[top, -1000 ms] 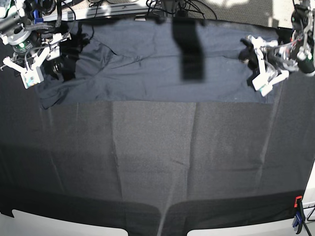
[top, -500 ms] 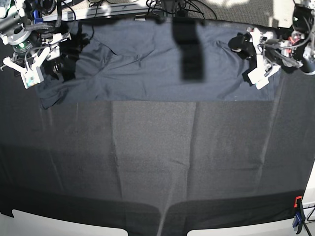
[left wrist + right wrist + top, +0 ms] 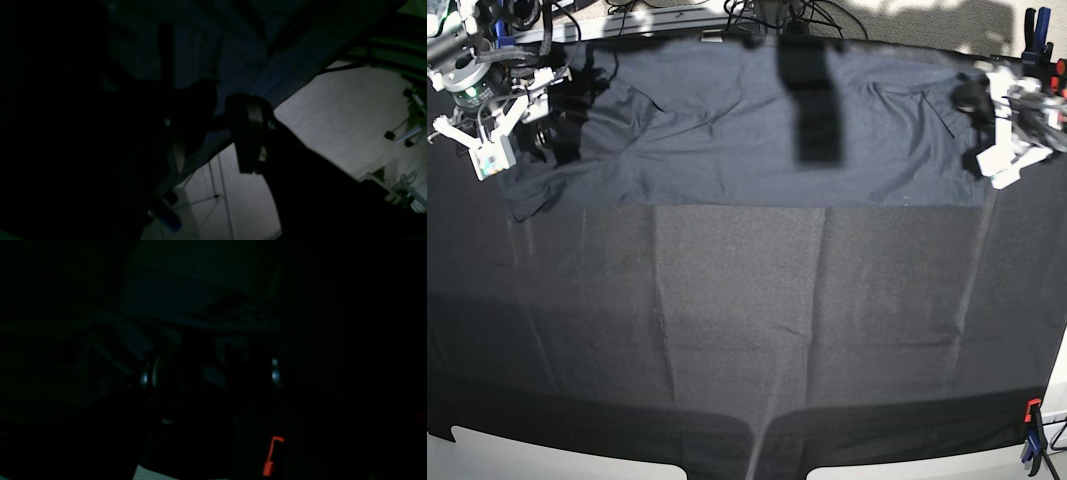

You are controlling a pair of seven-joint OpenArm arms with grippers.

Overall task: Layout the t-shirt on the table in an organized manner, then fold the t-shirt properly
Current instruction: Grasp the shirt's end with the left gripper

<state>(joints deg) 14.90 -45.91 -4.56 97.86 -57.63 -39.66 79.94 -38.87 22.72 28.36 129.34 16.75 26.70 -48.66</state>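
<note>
The dark navy-grey t-shirt [image 3: 727, 130] lies as a wide, mostly flat band along the far edge of the table [image 3: 747, 330], with wrinkles near its left end. My right gripper [image 3: 487, 140] hovers open over the shirt's left end. My left gripper [image 3: 1007, 158] is open and empty at the shirt's right edge. The left wrist view is dark; its two fingers [image 3: 248, 140] stand apart with dark fabric [image 3: 206, 50] beyond them. The right wrist view is almost black and shows faint folds of fabric [image 3: 186, 296] and an orange-red clamp.
A blurred dark vertical strip [image 3: 812, 100] crosses the shirt's middle in the base view. An orange and blue clamp [image 3: 1032, 435] sits at the near right corner, and more clamps [image 3: 1032, 30] at the far right. Cables run along the back edge. Grey floor [image 3: 333, 110] lies beyond the table.
My left gripper has moved right, from over the shirt's right part to its right edge. The right arm has not moved. The shirt's right part has shifted; the rest lies as before.
</note>
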